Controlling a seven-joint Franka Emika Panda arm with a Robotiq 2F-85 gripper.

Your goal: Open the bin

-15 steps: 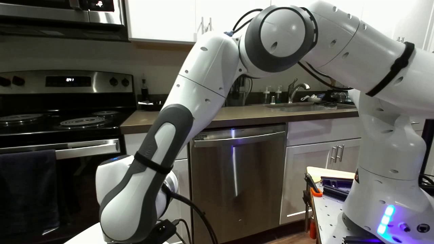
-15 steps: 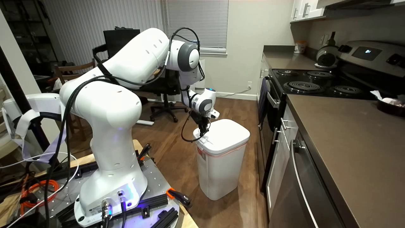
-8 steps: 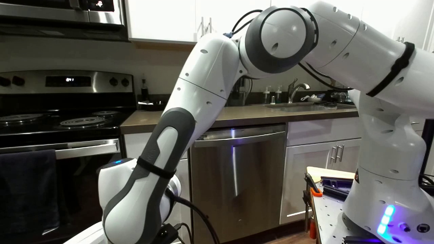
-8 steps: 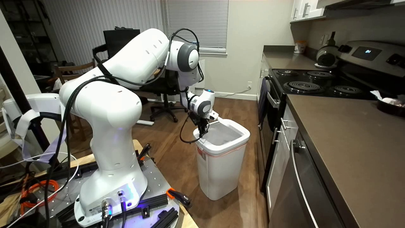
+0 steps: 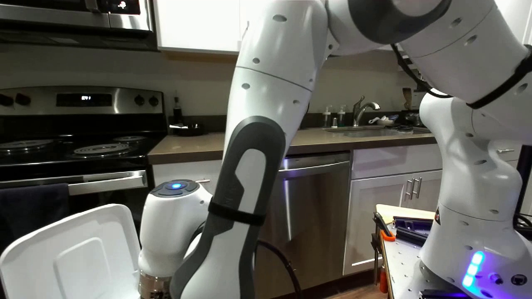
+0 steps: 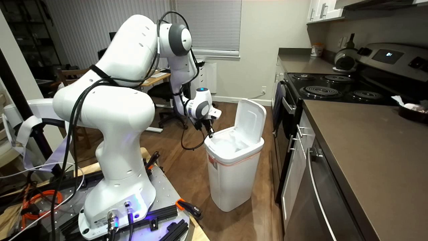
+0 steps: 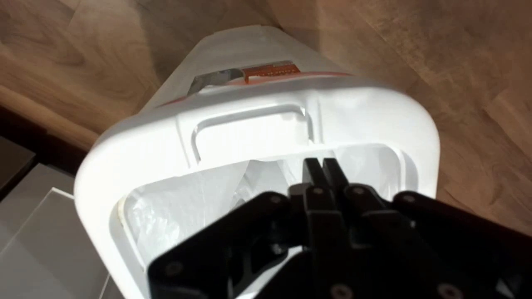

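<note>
- Hovering by the left corner of the bin (image 6: 232, 182) in an exterior view, the gripper (image 6: 211, 134) has its jaws together, nothing between them.
- On the left face of the bin, an orange-red label (image 7: 272, 70) carries print too blurred to read, even in the wrist view.
- Standing on the floor (image 6: 187, 174), the bin has its mouth uncovered, a liner (image 7: 174, 216) showing inside.
- Along the bin's right side the lid (image 6: 251, 117) is raised nearly upright: opening looks done, only drawing the gripper away left.
- Right of the bin, the small stove clock (image 6: 389, 54) perhaps reads 8:41.

Wooden floor (image 6: 187, 167), pale wall (image 6: 260, 50)
</note>
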